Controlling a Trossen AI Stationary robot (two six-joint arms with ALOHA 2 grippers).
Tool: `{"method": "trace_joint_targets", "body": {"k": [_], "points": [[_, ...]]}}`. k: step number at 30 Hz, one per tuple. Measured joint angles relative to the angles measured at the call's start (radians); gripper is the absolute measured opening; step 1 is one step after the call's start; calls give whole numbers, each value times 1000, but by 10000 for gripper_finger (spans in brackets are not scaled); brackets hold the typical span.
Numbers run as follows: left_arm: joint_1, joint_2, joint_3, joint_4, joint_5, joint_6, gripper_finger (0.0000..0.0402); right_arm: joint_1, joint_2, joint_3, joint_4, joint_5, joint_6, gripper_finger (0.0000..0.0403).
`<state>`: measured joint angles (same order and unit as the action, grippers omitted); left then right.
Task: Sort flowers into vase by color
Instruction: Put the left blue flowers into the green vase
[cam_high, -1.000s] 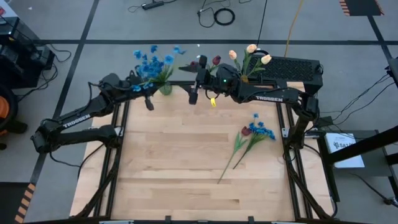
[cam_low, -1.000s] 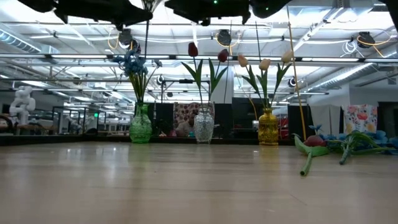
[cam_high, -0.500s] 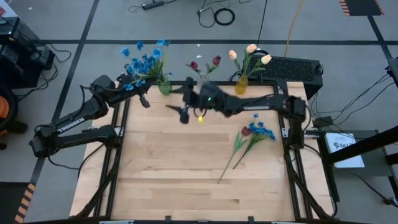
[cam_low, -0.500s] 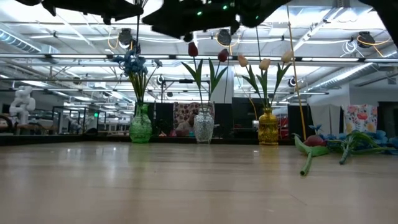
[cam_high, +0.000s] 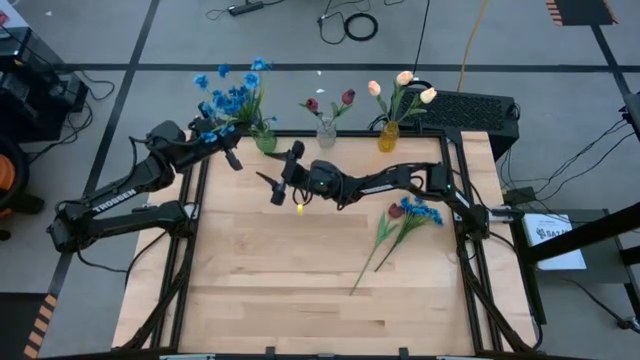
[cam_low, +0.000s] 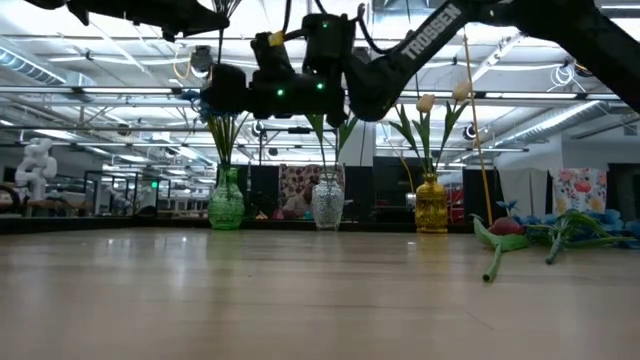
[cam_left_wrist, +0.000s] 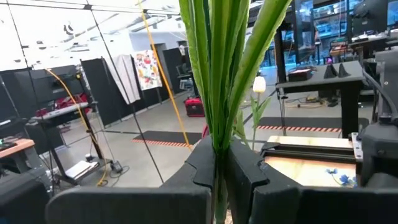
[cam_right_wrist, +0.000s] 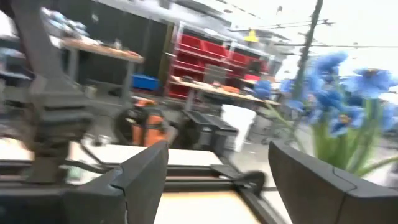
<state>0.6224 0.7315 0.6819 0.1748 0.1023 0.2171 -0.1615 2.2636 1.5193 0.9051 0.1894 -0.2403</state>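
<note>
left gripper (cam_high: 231, 152): pressed together on green stems (cam_left_wrist: 217, 93) of the blue flowers (cam_high: 232, 96), at the far-left corner beside the green vase (cam_high: 265, 142)
right gripper (cam_high: 277, 184): fingers spread, holding nothing, hanging over the far-left part of the tabletop (cam_high: 300, 280)
red tulips (cam_high: 330, 102): in the clear vase (cam_high: 327, 133), middle of the far edge
cream tulips (cam_high: 400, 88): in the yellow vase (cam_high: 388, 137), right of the clear one
loose flowers (cam_high: 400, 225): one red tulip and blue blossoms lying flat near the right edge
</note>
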Motion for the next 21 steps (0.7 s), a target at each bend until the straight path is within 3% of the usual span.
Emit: {"method": "trace_joint_targets", "body": {"k": [7, 13, 21], "points": [[0, 0, 0, 23, -20, 6, 18, -7, 63, 116, -91, 100, -27, 269], [0, 1, 0, 64, -29, 6, 18, -19, 123, 250, -201, 129, 44, 269], [5, 21, 0, 86, -53, 39, 18, -57, 138, 264, -278, 180, 161, 270]]}}
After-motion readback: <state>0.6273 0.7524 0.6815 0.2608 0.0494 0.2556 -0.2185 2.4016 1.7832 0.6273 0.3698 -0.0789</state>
